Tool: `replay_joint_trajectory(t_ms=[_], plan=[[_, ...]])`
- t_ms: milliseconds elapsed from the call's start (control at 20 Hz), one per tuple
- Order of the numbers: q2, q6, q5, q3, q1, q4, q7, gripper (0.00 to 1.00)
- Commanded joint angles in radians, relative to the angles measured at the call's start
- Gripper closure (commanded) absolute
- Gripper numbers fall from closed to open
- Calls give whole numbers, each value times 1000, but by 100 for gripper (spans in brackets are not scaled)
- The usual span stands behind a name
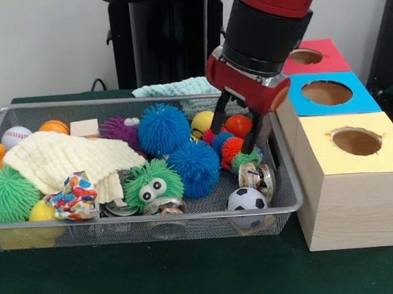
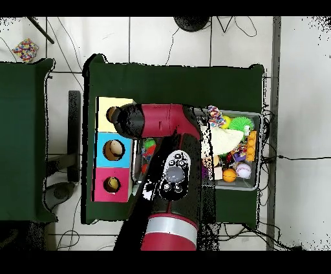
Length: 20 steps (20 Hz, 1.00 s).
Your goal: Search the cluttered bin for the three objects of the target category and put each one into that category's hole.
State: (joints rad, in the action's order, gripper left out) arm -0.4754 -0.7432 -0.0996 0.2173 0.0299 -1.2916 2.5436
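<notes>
The wire mesh bin (image 1: 292,204) holds many toys. A white polka-dot cloth (image 1: 73,197) lies at its front left, next to a pale yellow knitted cloth (image 1: 56,158). A mint green cloth (image 1: 176,88) hangs at the far rim. My gripper (image 1: 233,130) is open, low over the bin's right part, with its fingers (image 1: 217,120) either side of a red-orange ball (image 1: 238,125). The yellow-topped box with its round hole (image 1: 356,141) stands right of the bin. In the overhead view the arm hides the gripper. The polka-dot cloth (image 2: 216,118) and the yellow top (image 2: 105,105) show there.
Blue spiky balls (image 1: 164,128), a green puffer with eyes (image 1: 153,183), a purple puffer, a small football (image 1: 246,199), a baseball (image 1: 15,135), orange balls and tins crowd the bin. Blue-topped (image 1: 327,93) and red-topped (image 1: 305,56) holes stand behind the yellow one. The robot pedestal (image 1: 166,33) stands behind.
</notes>
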Motion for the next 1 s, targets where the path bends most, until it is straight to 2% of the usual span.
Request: replay_joint_trajectory(t_ms=[50, 250, 450, 650, 800, 1000], plan=[[58, 106, -97, -141, -73, -55, -188, 0], [90, 107, -154, -106, -76, -4, -163, 0], [120, 198, -198, -137, -118, -1, -188, 0], [136, 235, -223, -175, -151, -6, -193, 0], [136, 234, -246, -183, -151, 7, -188, 0], [133, 293, -288, -187, -155, 6, -163, 0]])
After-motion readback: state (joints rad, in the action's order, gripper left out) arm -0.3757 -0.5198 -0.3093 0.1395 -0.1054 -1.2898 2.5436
